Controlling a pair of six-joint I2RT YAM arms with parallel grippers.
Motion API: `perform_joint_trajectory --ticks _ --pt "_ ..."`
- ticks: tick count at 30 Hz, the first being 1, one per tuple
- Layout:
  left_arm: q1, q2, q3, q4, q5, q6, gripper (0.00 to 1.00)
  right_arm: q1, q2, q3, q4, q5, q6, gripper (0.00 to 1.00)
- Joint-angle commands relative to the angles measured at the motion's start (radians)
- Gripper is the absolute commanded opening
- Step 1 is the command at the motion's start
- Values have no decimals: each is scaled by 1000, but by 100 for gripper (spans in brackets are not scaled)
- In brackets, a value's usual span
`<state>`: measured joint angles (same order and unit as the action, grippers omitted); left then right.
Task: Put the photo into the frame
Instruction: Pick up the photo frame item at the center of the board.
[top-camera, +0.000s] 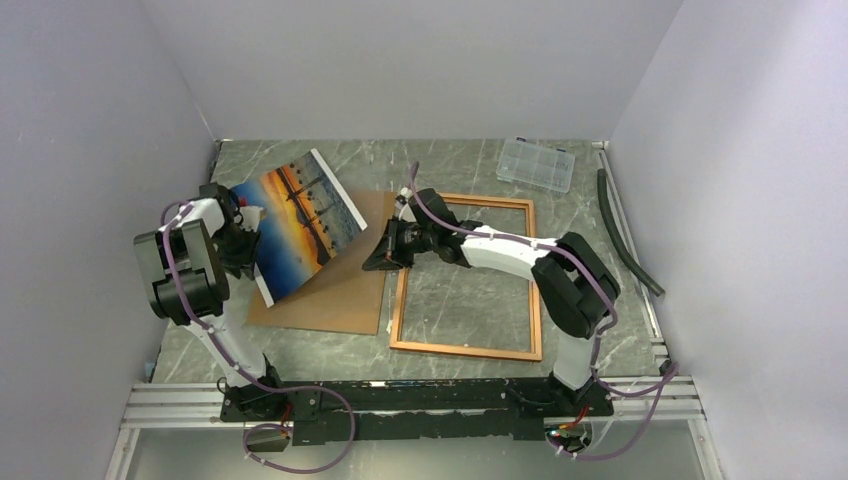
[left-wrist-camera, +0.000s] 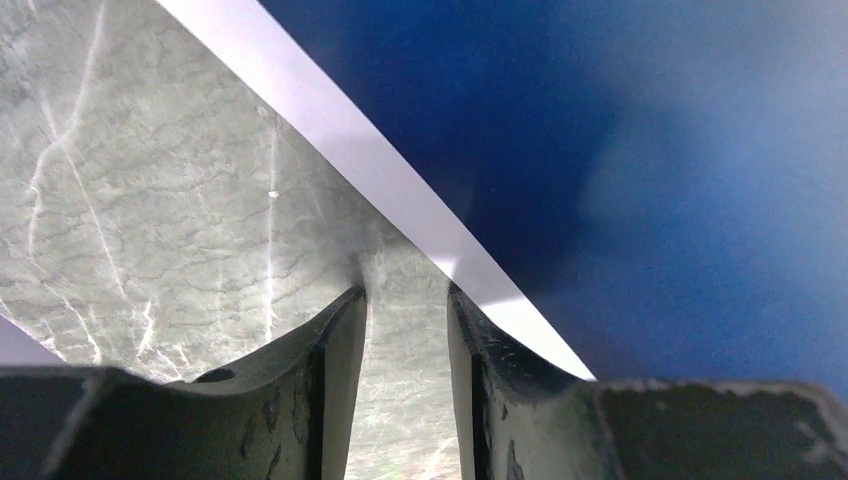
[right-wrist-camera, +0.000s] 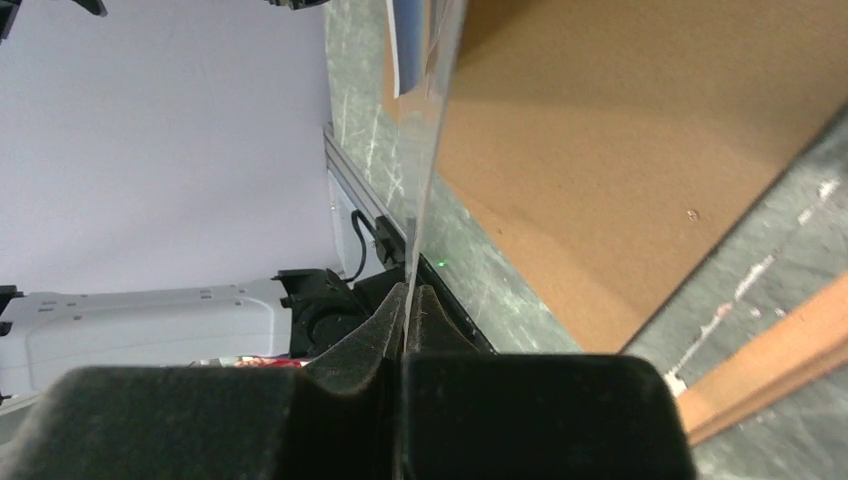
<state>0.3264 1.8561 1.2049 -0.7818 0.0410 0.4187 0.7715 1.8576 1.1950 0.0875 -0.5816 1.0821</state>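
The photo (top-camera: 300, 225), an orange sunset print with a white border, lies askew on the left half of the table. My right gripper (top-camera: 380, 255) is shut on the edge of a clear sheet. In the right wrist view the sheet (right-wrist-camera: 425, 150) runs edge-on up out of the closed jaws (right-wrist-camera: 405, 292). My left gripper (top-camera: 248, 245) is open at the photo's left side. In the left wrist view the blue part of the print (left-wrist-camera: 650, 170) and its white border lie against the right finger, not between the jaws (left-wrist-camera: 407, 300). The frame (top-camera: 536, 290) lies flat and empty at centre right.
A brown backing board (top-camera: 340, 295) lies flat under the photo, just left of the frame; it also shows in the right wrist view (right-wrist-camera: 620, 150). A clear compartment box (top-camera: 536, 164) sits at the back right. A black hose (top-camera: 625, 235) runs along the right wall.
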Motion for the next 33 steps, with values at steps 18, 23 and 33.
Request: perform_joint_trajectory --ticks 18,23,33 --pt "-86 48 -54 43 -13 38 41 -205 -494 -40 -670 134 -377 0" --pt "-105 35 -44 23 -18 36 41 -253 -580 15 -790 137 -474 0" --pt "-139 -112 192 -246 117 -3 53 -285 -615 169 -883 74 -573 0"
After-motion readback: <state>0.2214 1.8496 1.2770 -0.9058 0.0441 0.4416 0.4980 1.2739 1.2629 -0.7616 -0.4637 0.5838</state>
